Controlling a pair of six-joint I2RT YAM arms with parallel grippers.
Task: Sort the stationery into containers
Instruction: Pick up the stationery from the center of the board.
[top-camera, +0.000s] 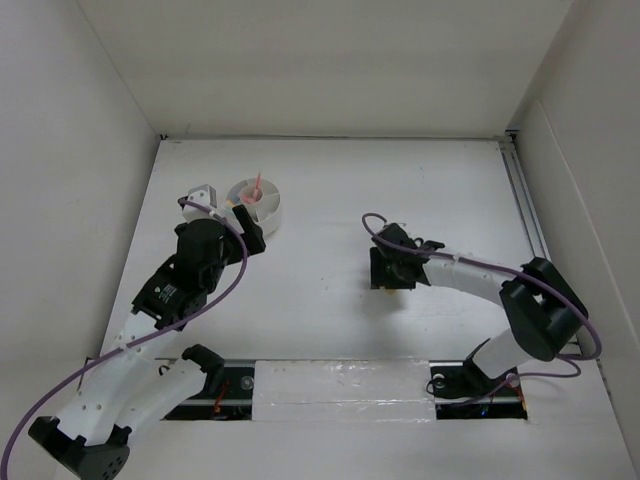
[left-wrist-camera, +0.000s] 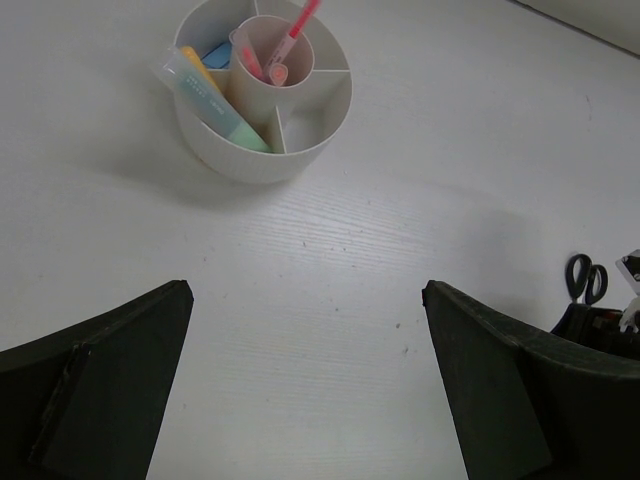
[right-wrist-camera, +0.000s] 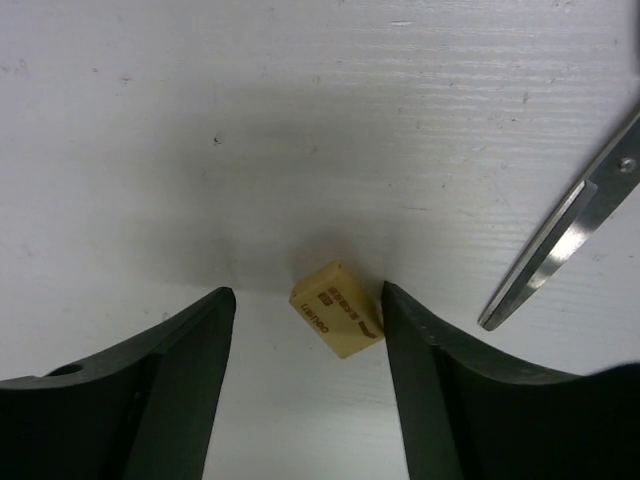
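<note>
Small tan eraser cube (right-wrist-camera: 337, 308) w/ printed label lies on the white table (right-wrist-camera: 300, 100) between the right jaws. These are spread: the cube sits close to one finger, clear gap to the other, not pinched. Steel blade of the black-handled scissors (right-wrist-camera: 560, 245) is near, apart from the cube. Well to the left, a low round white divided cup (left-wrist-camera: 262, 160) holds a pink pen (left-wrist-camera: 285, 45), green highlighter (left-wrist-camera: 235, 125) & blue piece (left-wrist-camera: 217, 55). Left jaws are spread wide near the cup, nothing between.
</note>
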